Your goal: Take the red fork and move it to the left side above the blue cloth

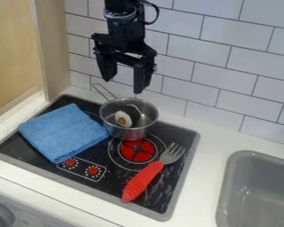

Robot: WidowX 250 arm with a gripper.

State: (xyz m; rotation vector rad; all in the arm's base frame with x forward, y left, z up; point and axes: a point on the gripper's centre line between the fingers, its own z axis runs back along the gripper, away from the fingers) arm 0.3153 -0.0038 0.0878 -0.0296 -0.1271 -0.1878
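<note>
A folded blue cloth [64,132] lies across the left of the black stove [147,201], beside a metal pot [134,132] holding a toy sushi roll [123,119]. My jaws [124,81] hang spread and empty above the pot, while the red fork [145,178] rests diagonally on the stove's right side, tines toward the tiled wall [198,80], left of the gray sink [226,188].

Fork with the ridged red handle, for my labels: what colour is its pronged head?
The pronged head is silver-grey, seen best in the camera view.
</note>
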